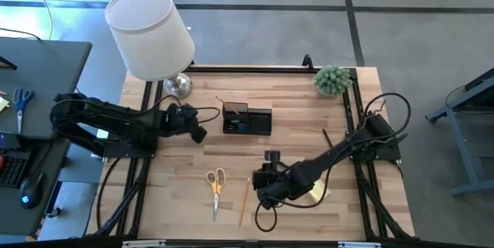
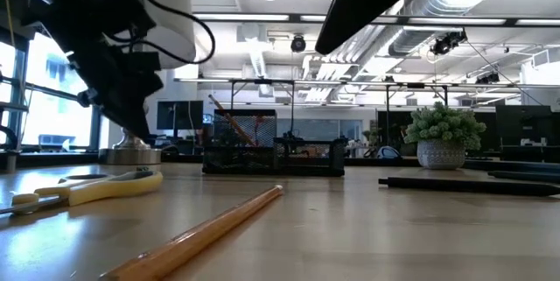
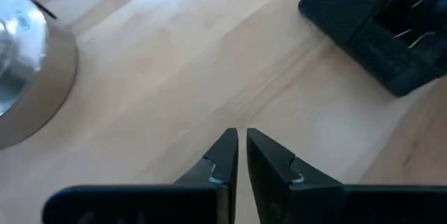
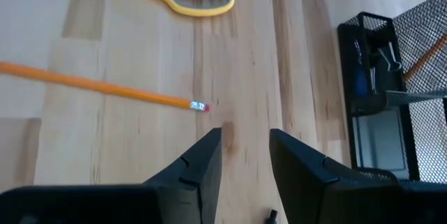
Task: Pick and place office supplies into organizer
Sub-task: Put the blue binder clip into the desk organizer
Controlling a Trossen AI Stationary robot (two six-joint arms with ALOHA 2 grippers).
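The black mesh organizer (image 1: 247,119) stands at the table's middle, toward the far side, with a pencil (image 1: 226,106) leaning in it and clips (image 4: 380,60) inside. Yellow-handled scissors (image 1: 216,186) and a wooden pencil (image 1: 244,200) lie flat near the front edge. A yellow sticky-note pad (image 1: 316,195) lies partly under my right arm. My left gripper (image 3: 242,139) hangs shut over bare wood left of the organizer (image 3: 377,28), holding nothing. My right gripper (image 4: 244,135) stands open above the wood just short of the pencil's eraser end (image 4: 199,105).
A white-shaded lamp (image 1: 150,32) with a metal foot (image 3: 28,77) stands at the far left, close to my left gripper (image 1: 201,134). A small potted plant (image 1: 333,79) sits at the far right corner. A thin dark stick (image 1: 326,137) lies right of the organizer.
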